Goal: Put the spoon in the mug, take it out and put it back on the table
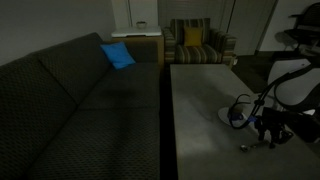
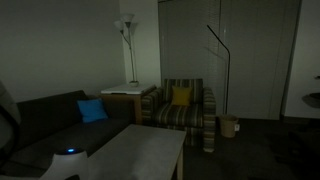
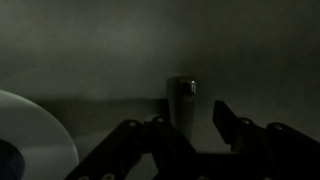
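Observation:
In the wrist view my gripper hangs low over the grey table with its jaws apart. The thin silvery spoon shows as a narrow grey strip with a bright end, close against the left finger and apart from the right finger. The white saucer fills the lower left corner, with the dark blue mug just showing at the edge. In an exterior view the gripper sits to the right of the mug near the table's front right. The spoon is small but can be made out there.
A dark patterned sofa with a blue cushion runs along the table's left side. A striped armchair stands beyond the far end. The room is dim. A floor lamp stands at the back.

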Robot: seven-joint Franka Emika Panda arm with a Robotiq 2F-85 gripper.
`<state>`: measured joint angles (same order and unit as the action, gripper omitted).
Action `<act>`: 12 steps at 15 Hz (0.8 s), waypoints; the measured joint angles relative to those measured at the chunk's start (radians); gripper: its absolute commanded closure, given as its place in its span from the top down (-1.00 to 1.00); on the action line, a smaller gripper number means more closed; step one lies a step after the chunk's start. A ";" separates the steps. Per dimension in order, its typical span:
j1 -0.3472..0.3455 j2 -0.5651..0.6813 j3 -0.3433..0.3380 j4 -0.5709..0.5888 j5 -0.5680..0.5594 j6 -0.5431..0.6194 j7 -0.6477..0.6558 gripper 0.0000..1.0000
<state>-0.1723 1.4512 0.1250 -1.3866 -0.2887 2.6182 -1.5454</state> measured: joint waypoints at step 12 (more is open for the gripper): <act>0.025 -0.048 -0.011 -0.001 0.001 0.023 0.041 1.00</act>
<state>-0.1469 1.4032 0.1141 -1.3877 -0.2881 2.6413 -1.5040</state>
